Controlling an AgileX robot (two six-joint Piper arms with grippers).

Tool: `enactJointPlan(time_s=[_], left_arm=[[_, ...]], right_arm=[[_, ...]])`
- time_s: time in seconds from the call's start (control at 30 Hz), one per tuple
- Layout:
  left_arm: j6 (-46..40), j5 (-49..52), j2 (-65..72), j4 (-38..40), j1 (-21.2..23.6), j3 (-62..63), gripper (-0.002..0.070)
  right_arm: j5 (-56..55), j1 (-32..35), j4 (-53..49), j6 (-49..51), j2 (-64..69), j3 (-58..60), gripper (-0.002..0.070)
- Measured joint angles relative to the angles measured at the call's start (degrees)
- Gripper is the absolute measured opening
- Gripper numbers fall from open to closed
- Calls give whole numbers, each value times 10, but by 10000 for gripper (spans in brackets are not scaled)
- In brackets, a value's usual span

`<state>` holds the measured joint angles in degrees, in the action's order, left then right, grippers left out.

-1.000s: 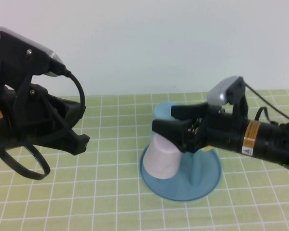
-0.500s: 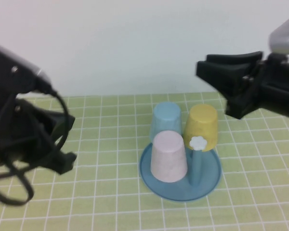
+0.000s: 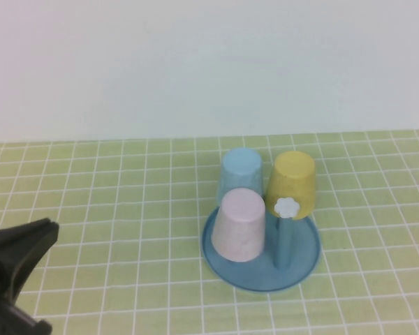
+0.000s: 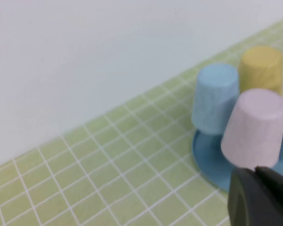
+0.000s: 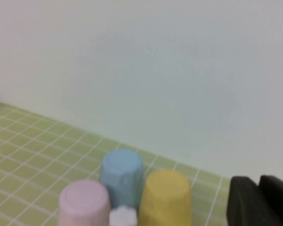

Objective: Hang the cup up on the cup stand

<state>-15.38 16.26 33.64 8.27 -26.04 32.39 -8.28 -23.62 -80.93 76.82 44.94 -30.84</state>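
The pale pink cup (image 3: 241, 225) stands upside down on the blue cup stand (image 3: 302, 263), at its front left, with no gripper touching it. It also shows in both wrist views, as the pink cup (image 4: 254, 127) and the pink cup (image 5: 84, 203). One free peg with a white flower knob (image 3: 286, 206) rises beside it. My left gripper (image 4: 256, 172) is shut and empty, hovering well to the left of the stand. My right gripper (image 5: 260, 184) is raised high, to the right of the stand, its fingers together with nothing between them. It is out of the high view.
A light blue cup (image 3: 241, 174) and a yellow cup (image 3: 291, 183) sit upside down on the stand's rear pegs. The green grid mat (image 3: 126, 209) runs back to a white wall. Part of my left arm (image 3: 14, 262) fills the near left corner.
My right gripper let go of the pink cup on the stand, rose to the right out of the high view and closed. My left arm sank toward the near left corner.
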Motion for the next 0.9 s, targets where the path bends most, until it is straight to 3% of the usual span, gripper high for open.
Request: enactJointPlan(time_s=[0.4,0.63,0.9], left_arm=[[2,-15,-83,0,0,-70,0],[2,-6,-83,-17,0,-70,0],[2,35,-83,-24,0,-70,0]], right_arm=[[15,0,-1,42,-198,192,43],[33,0,-28,44,-238,216,41],[41,0,-128,51,-240,217,41]])
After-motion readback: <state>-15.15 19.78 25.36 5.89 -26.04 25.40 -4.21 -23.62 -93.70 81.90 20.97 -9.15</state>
